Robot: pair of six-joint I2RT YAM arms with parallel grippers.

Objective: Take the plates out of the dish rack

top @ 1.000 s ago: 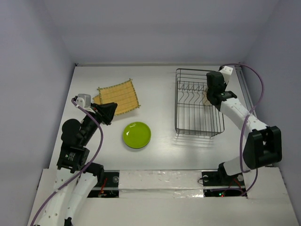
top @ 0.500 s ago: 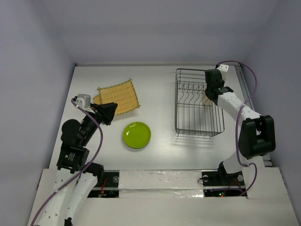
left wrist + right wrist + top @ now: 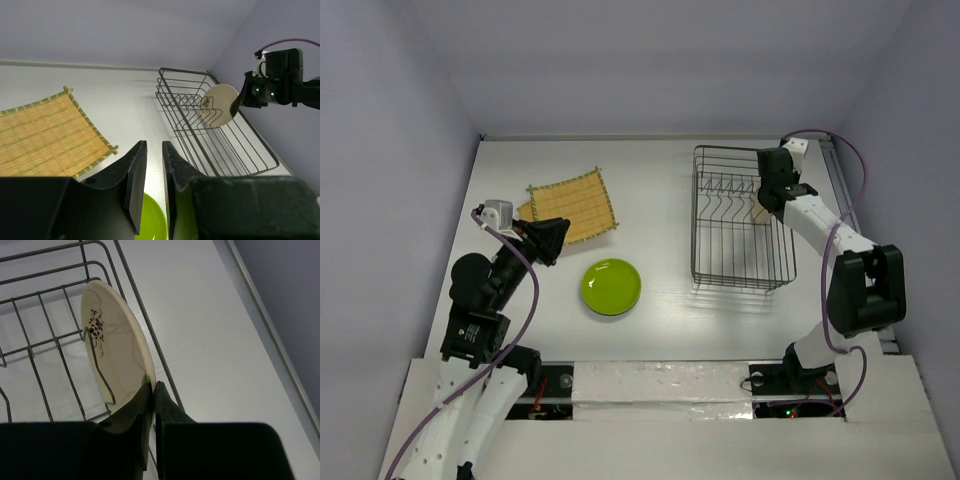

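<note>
Cream plate (image 3: 112,345) with a dark floral patch: upright on edge in the dish rack (image 3: 135,295), close to the rack's right wall, with a wire prong across its face. Pinched at the near rim by the right gripper (image 3: 152,387), jaws pressed together on the thin edge.

Likely to snag on that prong if drawn sideways rather than straight up. Could then drag or tip the wire rack along. Only a shallow bite on a smooth rim, so liable to pivot or slip free under the plate's own weight once lifted.

Left gripper (image 3: 154,150): jaws a narrow slit apart, holding nothing. Hovers near the lime-green plate (image 3: 611,287) and the yellow woven bamboo mat, both lying on the table (image 3: 670,330) well apart from the rack.

Against a second ago: right wrist shifted toward the rack's far right corner, elbow drawn in, jaws closed down onto the rim. Left arm and unloaded plate and mat unchanged.
</note>
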